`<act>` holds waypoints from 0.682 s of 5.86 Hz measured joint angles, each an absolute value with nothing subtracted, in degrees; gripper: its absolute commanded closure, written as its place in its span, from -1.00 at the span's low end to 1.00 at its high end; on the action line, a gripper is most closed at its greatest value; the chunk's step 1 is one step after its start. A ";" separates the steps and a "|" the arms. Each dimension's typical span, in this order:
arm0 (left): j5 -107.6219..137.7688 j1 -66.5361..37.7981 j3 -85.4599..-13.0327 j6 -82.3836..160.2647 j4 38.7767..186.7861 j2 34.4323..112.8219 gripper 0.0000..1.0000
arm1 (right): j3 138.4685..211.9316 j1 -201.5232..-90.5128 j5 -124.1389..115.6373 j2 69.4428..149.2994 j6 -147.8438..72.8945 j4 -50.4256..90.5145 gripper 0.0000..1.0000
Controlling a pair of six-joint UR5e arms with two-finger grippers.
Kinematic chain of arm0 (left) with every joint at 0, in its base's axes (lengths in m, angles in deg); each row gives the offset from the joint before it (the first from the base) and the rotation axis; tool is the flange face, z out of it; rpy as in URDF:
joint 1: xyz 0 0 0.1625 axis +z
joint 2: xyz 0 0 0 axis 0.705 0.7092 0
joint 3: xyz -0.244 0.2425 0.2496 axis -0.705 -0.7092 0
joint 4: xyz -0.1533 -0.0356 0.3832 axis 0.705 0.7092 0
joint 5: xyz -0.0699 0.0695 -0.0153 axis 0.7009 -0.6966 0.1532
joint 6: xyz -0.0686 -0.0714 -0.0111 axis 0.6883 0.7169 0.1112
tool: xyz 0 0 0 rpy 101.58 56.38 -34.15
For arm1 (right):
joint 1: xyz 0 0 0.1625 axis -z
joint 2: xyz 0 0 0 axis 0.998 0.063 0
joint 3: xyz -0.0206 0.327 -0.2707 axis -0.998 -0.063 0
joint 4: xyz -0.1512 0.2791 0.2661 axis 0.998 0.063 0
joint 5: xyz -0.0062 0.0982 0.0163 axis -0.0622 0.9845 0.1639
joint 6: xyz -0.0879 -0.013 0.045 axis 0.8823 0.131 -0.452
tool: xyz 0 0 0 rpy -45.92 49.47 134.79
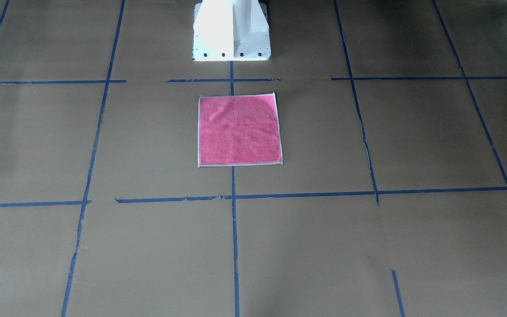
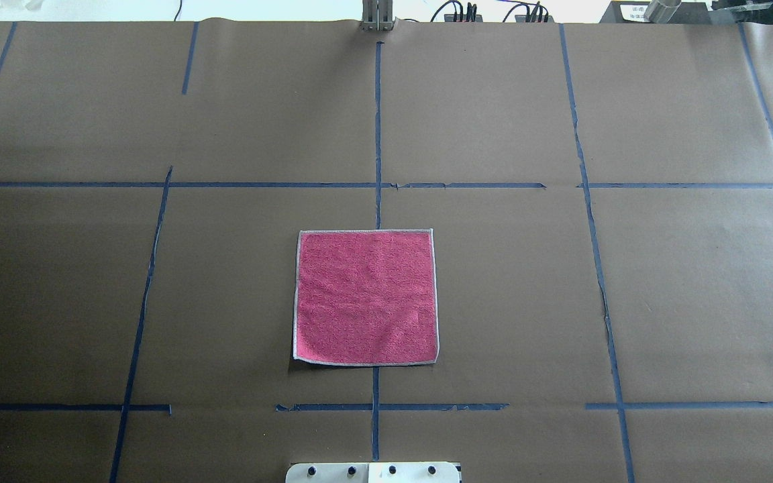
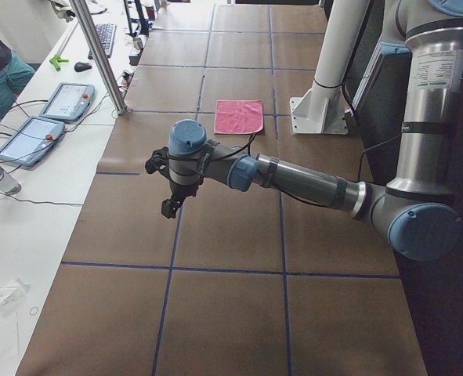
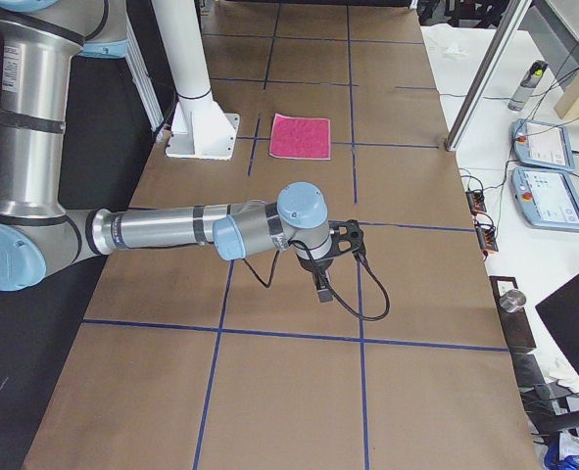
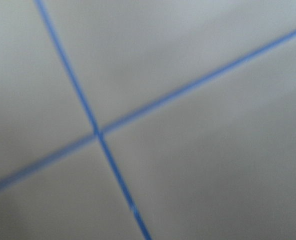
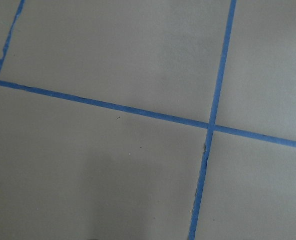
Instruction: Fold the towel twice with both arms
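The towel (image 2: 366, 297) lies flat and unfolded, pink face up, in the middle of the table in front of the white pedestal; it also shows in the front view (image 1: 239, 130) and in both side views (image 3: 239, 116) (image 4: 302, 135). The left gripper (image 3: 169, 207) shows only in the exterior left view, hanging over the brown paper far from the towel; I cannot tell if it is open or shut. The right gripper (image 4: 322, 291) shows only in the exterior right view, also far from the towel; I cannot tell its state. Both wrist views show only paper and blue tape.
The table is covered in brown paper with a grid of blue tape lines (image 2: 378, 184). The white pedestal (image 1: 231, 31) stands just behind the towel. Tablets (image 3: 43, 125) and cables lie on the white side table. A metal post (image 3: 102, 55) stands at the table's edge.
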State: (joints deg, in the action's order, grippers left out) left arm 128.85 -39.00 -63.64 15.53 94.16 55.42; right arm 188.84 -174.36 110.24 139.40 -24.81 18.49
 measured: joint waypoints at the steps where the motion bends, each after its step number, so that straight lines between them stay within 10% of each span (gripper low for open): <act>1: 128.68 -35.14 -65.06 23.28 95.66 55.53 -1.00 | 188.98 -173.57 112.34 138.96 -26.30 16.76 -0.99; 4: 126.63 -21.83 -67.96 54.24 104.83 56.56 -1.00 | 191.27 -163.66 113.50 135.74 -48.57 9.86 -1.00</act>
